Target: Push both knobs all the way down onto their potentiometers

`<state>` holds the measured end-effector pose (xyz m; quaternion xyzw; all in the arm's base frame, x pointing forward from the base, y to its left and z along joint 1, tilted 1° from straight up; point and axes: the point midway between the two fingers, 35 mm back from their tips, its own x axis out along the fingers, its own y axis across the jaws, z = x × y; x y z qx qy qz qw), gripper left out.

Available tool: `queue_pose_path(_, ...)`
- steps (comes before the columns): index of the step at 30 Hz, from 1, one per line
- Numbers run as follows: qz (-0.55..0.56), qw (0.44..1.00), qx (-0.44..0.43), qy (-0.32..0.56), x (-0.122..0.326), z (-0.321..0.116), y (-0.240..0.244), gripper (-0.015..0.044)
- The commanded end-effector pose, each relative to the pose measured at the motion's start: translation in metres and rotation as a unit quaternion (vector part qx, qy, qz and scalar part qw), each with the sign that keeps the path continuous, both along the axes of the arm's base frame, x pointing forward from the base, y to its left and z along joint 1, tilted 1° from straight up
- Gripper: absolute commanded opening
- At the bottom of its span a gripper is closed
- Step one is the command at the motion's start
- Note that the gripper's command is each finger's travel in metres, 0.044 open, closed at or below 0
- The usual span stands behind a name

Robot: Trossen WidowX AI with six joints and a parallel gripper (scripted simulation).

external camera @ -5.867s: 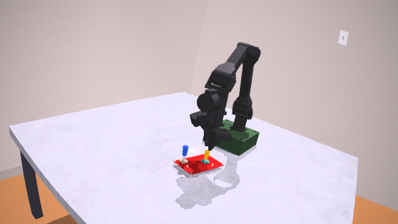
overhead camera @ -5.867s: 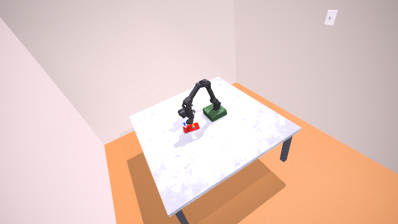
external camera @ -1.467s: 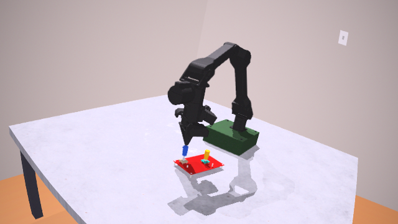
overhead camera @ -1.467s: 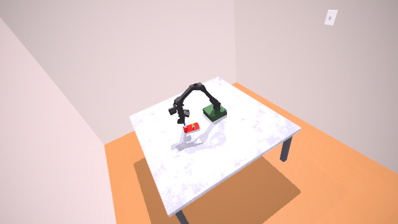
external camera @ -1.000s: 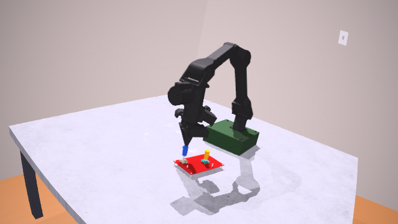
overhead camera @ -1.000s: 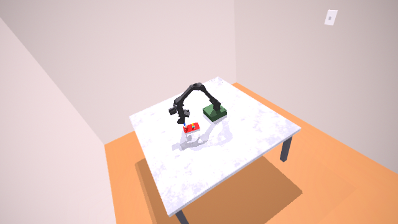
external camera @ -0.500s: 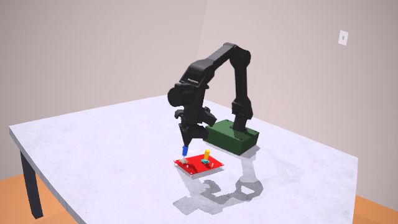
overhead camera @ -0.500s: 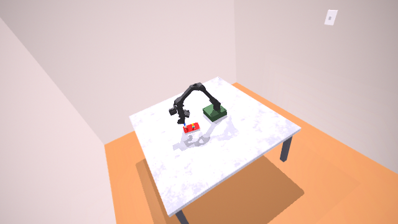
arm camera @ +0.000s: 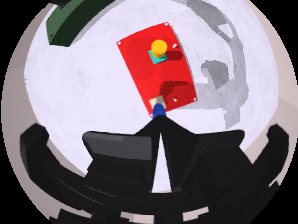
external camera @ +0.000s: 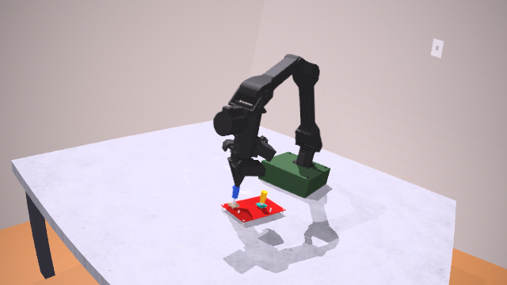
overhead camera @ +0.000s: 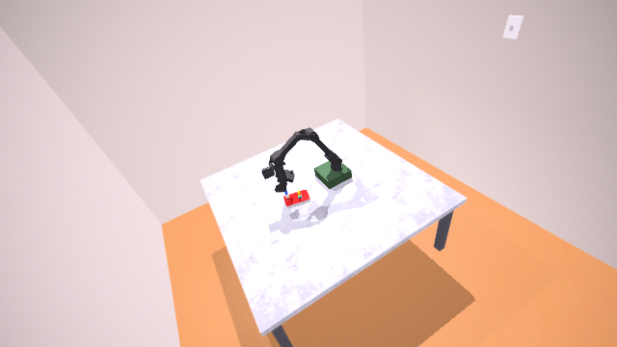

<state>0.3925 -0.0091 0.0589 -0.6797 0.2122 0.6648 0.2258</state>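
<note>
The red circuit board (external camera: 253, 203) (arm camera: 142, 67) stands on short legs on the table. A blue knob (external camera: 235, 191) (arm camera: 159, 109) stands above the beige potentiometer (external camera: 233, 206) (arm camera: 156, 101), with a pale length of shaft showing between them. A yellow knob (external camera: 263, 196) (arm camera: 159, 48) stands upright over the teal potentiometer (external camera: 261, 206) (arm camera: 157, 59); any gap beneath it is too small to tell. My gripper (external camera: 237, 185) (arm camera: 160, 117) is shut and points down. Its closed tips are at the top of the blue knob, not around it; whether they touch is unclear.
The green base block (overhead camera: 333, 174) (external camera: 285, 174) (arm camera: 67, 27) carries the arm and stands behind the board. The yellow knob stands up beside the blue one, toward the base side. The arm's shadow falls over the table (external camera: 158, 222) and part of the board.
</note>
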Motion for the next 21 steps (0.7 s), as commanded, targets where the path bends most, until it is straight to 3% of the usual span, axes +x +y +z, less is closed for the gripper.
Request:
queue_pose_path(1, 0.002, 1.000, -0.003, 0.000, 0.0000, 0.0001, -0.0007, 0.0000)
queue_pose_path(21, 0.002, 1.000, -0.003, 0.000, 0.0001, -0.0066, -0.0006, 0.0000)
